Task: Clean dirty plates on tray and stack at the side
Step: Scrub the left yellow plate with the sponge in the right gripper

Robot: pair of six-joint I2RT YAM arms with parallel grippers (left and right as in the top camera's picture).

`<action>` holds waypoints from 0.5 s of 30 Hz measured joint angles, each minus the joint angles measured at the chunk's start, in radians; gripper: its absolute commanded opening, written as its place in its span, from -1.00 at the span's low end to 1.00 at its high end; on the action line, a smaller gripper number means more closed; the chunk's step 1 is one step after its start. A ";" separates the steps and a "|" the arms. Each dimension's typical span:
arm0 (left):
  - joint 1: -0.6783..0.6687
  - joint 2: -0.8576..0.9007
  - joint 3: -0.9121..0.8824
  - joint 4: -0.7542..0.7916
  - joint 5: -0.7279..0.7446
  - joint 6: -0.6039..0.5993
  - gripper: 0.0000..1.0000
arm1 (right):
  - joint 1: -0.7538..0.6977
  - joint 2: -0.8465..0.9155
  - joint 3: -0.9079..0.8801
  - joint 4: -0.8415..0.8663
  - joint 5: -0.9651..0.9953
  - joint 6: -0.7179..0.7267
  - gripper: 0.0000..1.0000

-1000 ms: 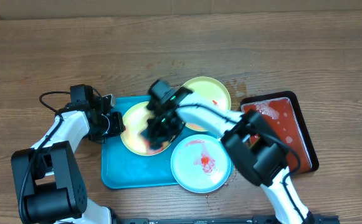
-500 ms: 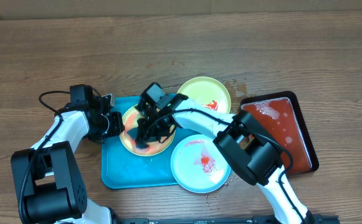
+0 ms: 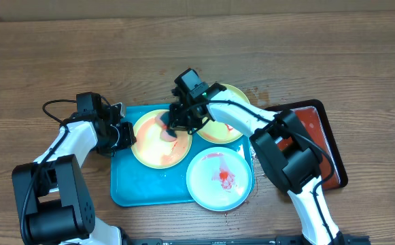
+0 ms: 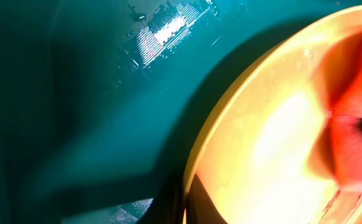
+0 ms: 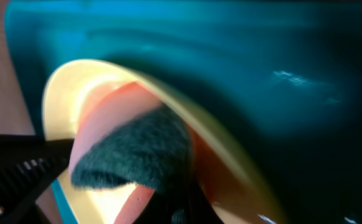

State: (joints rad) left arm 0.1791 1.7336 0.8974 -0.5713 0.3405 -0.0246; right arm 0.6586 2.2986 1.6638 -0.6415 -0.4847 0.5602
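Overhead: yellow plate [image 3: 158,143] lies in the left half of the tray [image 3: 136,185], filmed with orange-red sauce. Right gripper [image 3: 177,126] clamps a dark-faced sponge [image 5: 134,155] at the plate's far rim, so this is the scrubbing step. Left gripper [image 3: 125,134] sits at the tray's left edge; its fingers are closed. Next: sweep across the smear, plate steadied.

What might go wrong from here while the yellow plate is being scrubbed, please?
The right pincer presses the scrubbing pad near the yellow plate's rim. If the left pincer loses its apparent hold on the left rim, the plate could tip or slide.

The blue plate overhangs the tray's edge, so a sweeping arm might knock it onto the table.
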 measured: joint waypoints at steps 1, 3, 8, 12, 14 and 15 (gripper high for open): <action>0.000 0.000 0.000 0.000 0.000 0.000 -0.91 | -0.007 -0.003 0.004 -0.028 0.007 -0.003 -0.92; 0.000 0.000 0.000 0.000 0.000 0.000 -0.91 | -0.020 -0.009 0.010 -0.081 0.021 -0.012 -0.92; -0.001 0.000 0.000 0.003 0.002 0.000 -0.91 | -0.027 -0.016 0.020 -0.179 0.029 -0.053 -0.92; -0.002 0.000 0.000 0.004 0.004 0.000 -0.91 | -0.024 -0.016 0.020 -0.198 0.015 -0.090 -0.92; -0.002 0.000 0.000 0.004 0.004 0.000 -0.91 | -0.022 -0.016 0.019 -0.198 0.007 -0.100 -0.92; -0.002 0.000 0.000 0.004 0.004 0.000 -0.91 | -0.020 -0.016 0.018 -0.196 0.000 -0.103 -0.92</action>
State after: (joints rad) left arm 0.1772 1.7336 0.8970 -0.5674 0.3443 -0.0246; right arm 0.6388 2.2822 1.6817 -0.8379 -0.4843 0.4568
